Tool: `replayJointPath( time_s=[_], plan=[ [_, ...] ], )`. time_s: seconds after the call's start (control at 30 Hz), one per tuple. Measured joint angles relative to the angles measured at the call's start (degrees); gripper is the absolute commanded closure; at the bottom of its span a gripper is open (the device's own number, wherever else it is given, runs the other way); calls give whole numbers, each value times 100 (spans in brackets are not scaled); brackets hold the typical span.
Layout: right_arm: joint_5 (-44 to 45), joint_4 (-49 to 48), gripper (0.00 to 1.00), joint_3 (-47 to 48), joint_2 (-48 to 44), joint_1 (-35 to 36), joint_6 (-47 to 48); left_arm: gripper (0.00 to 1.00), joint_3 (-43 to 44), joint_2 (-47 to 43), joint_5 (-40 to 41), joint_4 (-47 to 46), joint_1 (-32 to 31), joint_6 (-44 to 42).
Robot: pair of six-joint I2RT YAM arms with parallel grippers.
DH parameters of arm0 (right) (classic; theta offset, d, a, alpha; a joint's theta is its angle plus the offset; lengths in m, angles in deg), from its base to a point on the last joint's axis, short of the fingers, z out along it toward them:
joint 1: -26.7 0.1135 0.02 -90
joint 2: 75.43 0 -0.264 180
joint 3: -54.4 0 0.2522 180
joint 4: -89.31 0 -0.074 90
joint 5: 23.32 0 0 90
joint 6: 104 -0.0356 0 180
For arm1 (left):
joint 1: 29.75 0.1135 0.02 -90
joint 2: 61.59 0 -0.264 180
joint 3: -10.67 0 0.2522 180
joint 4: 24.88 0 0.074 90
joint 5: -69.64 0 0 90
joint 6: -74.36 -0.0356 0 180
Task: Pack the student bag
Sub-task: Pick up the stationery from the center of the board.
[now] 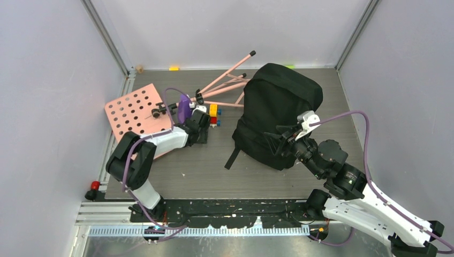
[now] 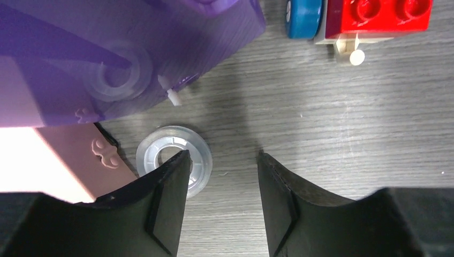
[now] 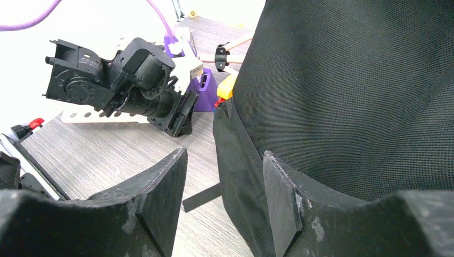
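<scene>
We see the large black fabric backpack (image 1: 278,104) right of centre on the grey desk (image 1: 214,171), right hand (image 3: 224,155) released at its edge, left hand (image 2: 223,155) released beside a clear ring (image 2: 155,147).

Robot lab cell — plain walls (image 1: 43,80), aluminium frame (image 1: 106,36), slotted mounting rail (image 1: 214,231)

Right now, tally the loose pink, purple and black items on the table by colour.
Pink: 2 (perforated board, legged stand)
Purple: 1 (plastic part)
Black: 1 (backpack)
Total: 4
</scene>
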Motion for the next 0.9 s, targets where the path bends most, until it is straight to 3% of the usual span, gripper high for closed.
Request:
replayJointPath(
  time_s=[0.27, 0.4, 0.7, 0.77, 0.9],
  plan=[
    [0, 0, 41, -2, -2, 0, -7, 61, 59, 83, 74, -39, 0, 98],
    [0, -4, 41, -33, -9, 0, -28, 61, -118, -39, -39, -136, -42, 317],
    [0, -4, 42, -76, -13, 0, -72, 62, -170, -85, -201, -142, -861, 660],
    [0, -4, 43, -76, -15, 0, -83, 70, -168, -74, -162, -127, -868, 667],
    [7, -4, 46, -76, -20, 0, -90, 94, -109, -31, -122, -68, -870, 750]
  ],
)
